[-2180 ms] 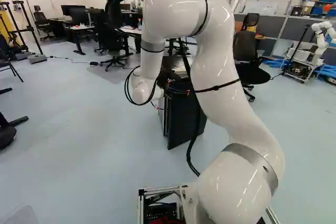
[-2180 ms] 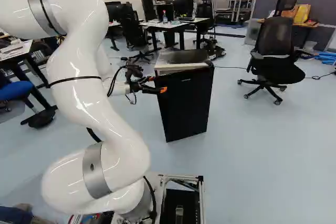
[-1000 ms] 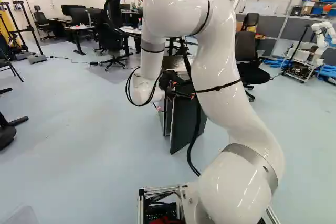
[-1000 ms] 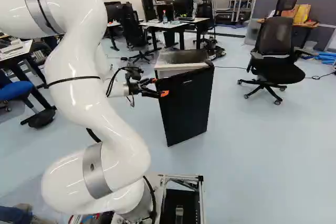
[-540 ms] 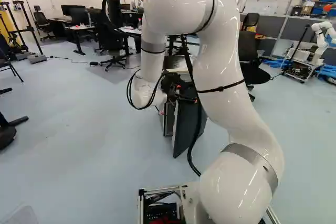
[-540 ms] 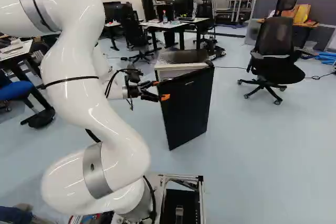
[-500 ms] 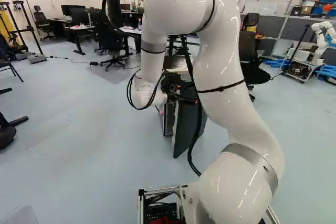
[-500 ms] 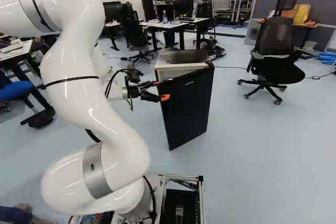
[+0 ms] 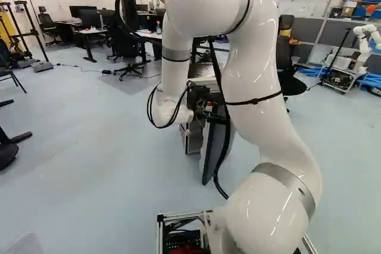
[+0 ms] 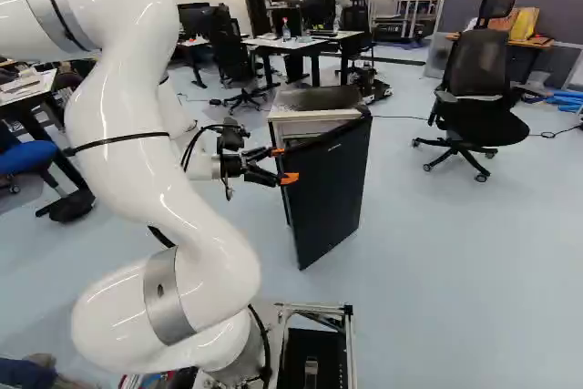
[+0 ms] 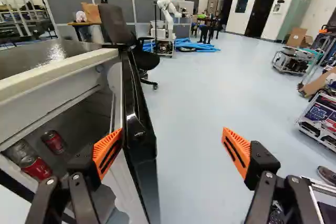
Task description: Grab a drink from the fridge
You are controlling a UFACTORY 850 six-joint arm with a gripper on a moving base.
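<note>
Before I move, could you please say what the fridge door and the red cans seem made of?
The fridge door looks like black plastic or coated metal, glossy by its highlights; the red cans seem painted metal, probably aluminium, from their sheen.

Lighting: bright, even, indoor. Left base view: streaks of glare on arm (image 9: 256,117), centre to lower right; faint shadow on floor (image 9: 89,147) beneath chair (image 9: 124,44), upper left. Wrist view: white glare on fridge top (image 11: 47,59), fine highlights along fridge door (image 11: 140,135), dim fridge interior (image 11: 81,116).
</note>
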